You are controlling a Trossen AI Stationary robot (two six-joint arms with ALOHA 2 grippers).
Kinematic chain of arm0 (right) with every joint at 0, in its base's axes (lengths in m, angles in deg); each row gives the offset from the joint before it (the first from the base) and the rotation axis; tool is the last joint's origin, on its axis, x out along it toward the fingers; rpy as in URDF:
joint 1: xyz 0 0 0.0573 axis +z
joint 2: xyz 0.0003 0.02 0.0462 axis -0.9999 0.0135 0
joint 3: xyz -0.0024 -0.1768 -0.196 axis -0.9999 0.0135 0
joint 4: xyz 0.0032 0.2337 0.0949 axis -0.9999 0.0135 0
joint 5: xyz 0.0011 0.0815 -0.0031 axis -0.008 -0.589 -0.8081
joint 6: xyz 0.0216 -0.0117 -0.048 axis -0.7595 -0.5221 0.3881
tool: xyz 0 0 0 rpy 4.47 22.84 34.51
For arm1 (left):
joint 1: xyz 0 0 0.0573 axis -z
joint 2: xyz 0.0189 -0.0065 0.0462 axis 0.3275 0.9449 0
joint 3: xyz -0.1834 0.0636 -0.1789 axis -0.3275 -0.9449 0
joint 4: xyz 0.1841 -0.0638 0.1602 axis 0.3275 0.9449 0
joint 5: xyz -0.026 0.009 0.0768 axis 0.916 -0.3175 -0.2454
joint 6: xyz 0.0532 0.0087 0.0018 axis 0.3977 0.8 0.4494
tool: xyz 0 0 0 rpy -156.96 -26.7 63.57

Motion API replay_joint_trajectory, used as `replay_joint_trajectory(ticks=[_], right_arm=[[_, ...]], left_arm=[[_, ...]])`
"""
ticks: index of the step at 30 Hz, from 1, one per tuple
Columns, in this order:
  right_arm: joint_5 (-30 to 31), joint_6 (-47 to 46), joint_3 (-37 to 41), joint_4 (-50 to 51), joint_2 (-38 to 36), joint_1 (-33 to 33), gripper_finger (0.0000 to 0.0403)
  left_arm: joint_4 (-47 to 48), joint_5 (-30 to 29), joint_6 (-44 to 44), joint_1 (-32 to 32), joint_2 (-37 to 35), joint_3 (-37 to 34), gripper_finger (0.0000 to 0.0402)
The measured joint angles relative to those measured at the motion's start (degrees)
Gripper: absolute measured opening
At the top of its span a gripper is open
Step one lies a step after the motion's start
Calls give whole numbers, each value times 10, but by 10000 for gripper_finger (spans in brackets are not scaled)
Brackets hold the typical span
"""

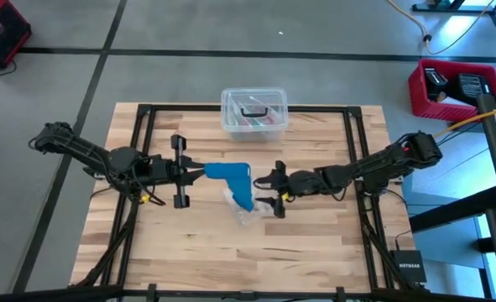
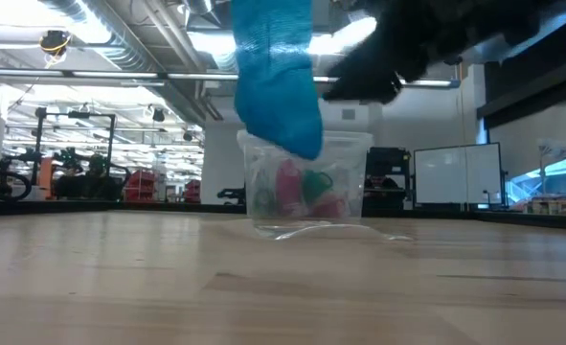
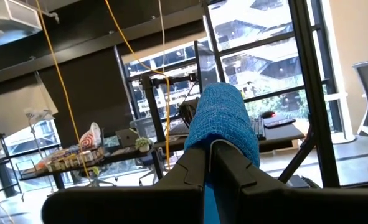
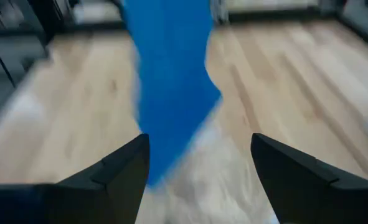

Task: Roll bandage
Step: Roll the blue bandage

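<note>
The bandage [image 1: 233, 178] is a bright blue band, lifted off the table at its middle. My left gripper [image 1: 199, 172] is shut on its upper end. The band hangs down [image 2: 278, 86], its lower end [image 2: 302, 142] clear of the wood. My right gripper [image 1: 271, 191] stands open just to the table's right of the hanging part. In the right wrist view the bandage [image 4: 171, 93] hangs just ahead of its spread fingers [image 4: 199, 168]. My left gripper pinches the bandage's upper end [image 3: 224, 134] between its two fingers [image 3: 196, 171]. They come nearly level from the table's left, tipped a little upward. The rest of the band hangs slack below them, clear of the table.
A clear plastic lidded box [image 1: 254, 111] with coloured things inside stands at the table's far middle. A small clear plastic bag [image 1: 249, 215] lies on the wood below the hanging bandage. A black frame [image 1: 147, 113] runs around the tabletop.
</note>
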State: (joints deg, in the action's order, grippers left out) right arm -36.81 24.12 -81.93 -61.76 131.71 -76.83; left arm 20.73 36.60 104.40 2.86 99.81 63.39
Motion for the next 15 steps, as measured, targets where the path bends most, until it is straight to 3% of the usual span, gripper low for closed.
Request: replay_joint_trajectory(ticks=[7, 11, 15], right_arm=[[-30, -12, 0, -121, 51, 2, 280], [21, 3, 0, -171, 87, 4, 280], [29, 58, 0, -269, 122, 1, 264]], left_arm=[[-2, 0, -2, 0, 0, 0, 1], [-7, 0, 0, 0, 0, 0, 1], [-16, 0, 0, 0, 0, 0, 1]])
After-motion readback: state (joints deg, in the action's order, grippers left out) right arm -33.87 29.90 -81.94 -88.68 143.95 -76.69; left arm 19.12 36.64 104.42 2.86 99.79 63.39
